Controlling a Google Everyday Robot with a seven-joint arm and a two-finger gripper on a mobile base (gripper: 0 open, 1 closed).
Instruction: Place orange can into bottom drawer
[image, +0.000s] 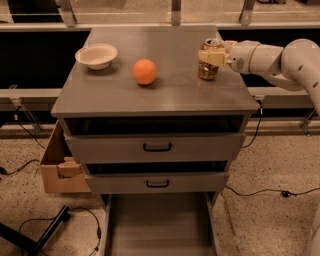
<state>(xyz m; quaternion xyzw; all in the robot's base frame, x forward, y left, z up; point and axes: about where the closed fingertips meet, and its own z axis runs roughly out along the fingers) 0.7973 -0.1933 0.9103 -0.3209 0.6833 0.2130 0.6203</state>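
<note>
The orange can (208, 70) stands upright on the right part of the cabinet top (165, 95). My gripper (212, 56) reaches in from the right on a white arm (280, 60). Its pale fingers (206, 57) sit on either side of the can's upper half and look closed on it. The can's base still seems to rest on the top. The bottom drawer (159, 222) is pulled out below the cabinet, and its flat grey floor holds nothing.
A round orange fruit (145, 71) lies mid-top and a white bowl (96, 55) at the left. Two upper drawers with black handles (157, 147) are slightly ajar. A cardboard box (56, 170) stands left of the cabinet. Cables (260, 190) run across the floor.
</note>
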